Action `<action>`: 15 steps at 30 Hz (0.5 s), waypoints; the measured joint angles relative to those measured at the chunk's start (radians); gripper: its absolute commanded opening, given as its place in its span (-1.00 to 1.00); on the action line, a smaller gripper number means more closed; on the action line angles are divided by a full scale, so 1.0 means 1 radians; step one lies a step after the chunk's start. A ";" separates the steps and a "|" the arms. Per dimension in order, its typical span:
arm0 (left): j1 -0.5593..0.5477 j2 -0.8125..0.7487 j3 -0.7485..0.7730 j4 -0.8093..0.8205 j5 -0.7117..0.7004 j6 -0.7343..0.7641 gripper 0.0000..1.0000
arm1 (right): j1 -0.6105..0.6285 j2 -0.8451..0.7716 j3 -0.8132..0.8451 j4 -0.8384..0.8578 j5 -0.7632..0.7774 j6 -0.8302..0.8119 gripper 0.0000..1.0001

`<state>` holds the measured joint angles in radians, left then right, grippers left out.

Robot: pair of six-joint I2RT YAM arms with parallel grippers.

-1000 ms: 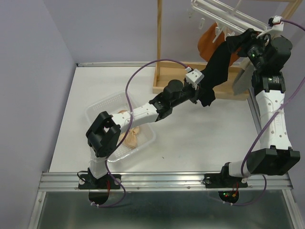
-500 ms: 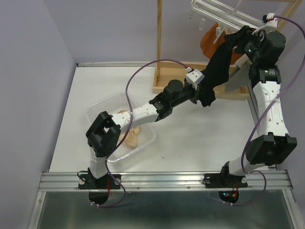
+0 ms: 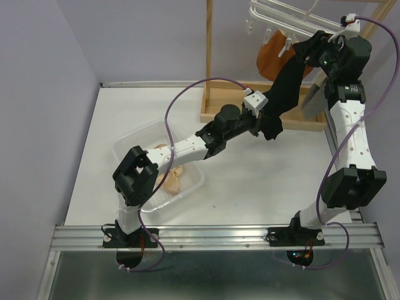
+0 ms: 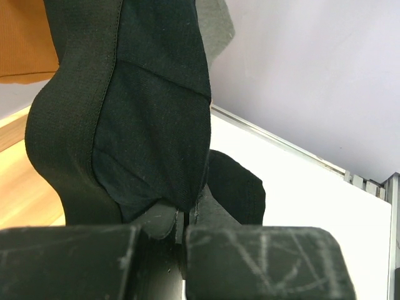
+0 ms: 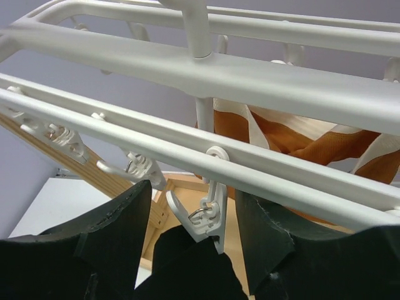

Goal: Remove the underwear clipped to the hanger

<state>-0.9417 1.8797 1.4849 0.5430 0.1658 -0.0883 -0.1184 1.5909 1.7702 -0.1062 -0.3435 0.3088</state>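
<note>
Now logged: right gripper (image 5: 192, 209) lowered since a second ago, spread astride a clip peg (image 5: 201, 215) on the hanger (image 5: 262, 84); my left gripper (image 4: 187, 228) clenches black underwear (image 4: 150, 106), stretched taut.

Lavender walls (image 3: 144, 37), white table (image 3: 269, 181)

The table (image 3: 262, 181) is a flat white surface with a thin raised edge along its far and right sides. A clear plastic basket (image 3: 134, 133) stands on the left half, set at an angle to the table edges. The wooden stand base (image 3: 215, 117) rests at the far edge, right of centre. A small dark speck (image 3: 214, 206) lies near the front. An aluminium rail (image 3: 219, 236) runs along the near edge.
</note>
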 measured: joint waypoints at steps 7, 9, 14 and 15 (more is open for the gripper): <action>-0.001 0.000 0.000 0.003 0.003 0.002 -1.00 | 0.000 0.048 0.055 -0.019 0.000 -0.001 0.07; -0.001 0.000 0.000 0.006 0.004 0.002 -1.00 | 0.000 0.057 0.071 -0.024 0.000 -0.003 -0.09; -0.001 0.000 0.000 0.008 0.007 0.002 -1.00 | 0.000 0.065 0.087 -0.029 0.001 -0.003 -0.77; -0.002 0.000 0.000 0.007 0.007 0.002 -1.00 | 0.000 0.067 0.088 -0.029 0.001 -0.004 -0.94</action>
<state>-0.9432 1.8797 1.4849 0.5503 0.1730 -0.0860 -0.1184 1.6577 1.8584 -0.1352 -0.3424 0.3046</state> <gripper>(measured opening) 0.056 0.303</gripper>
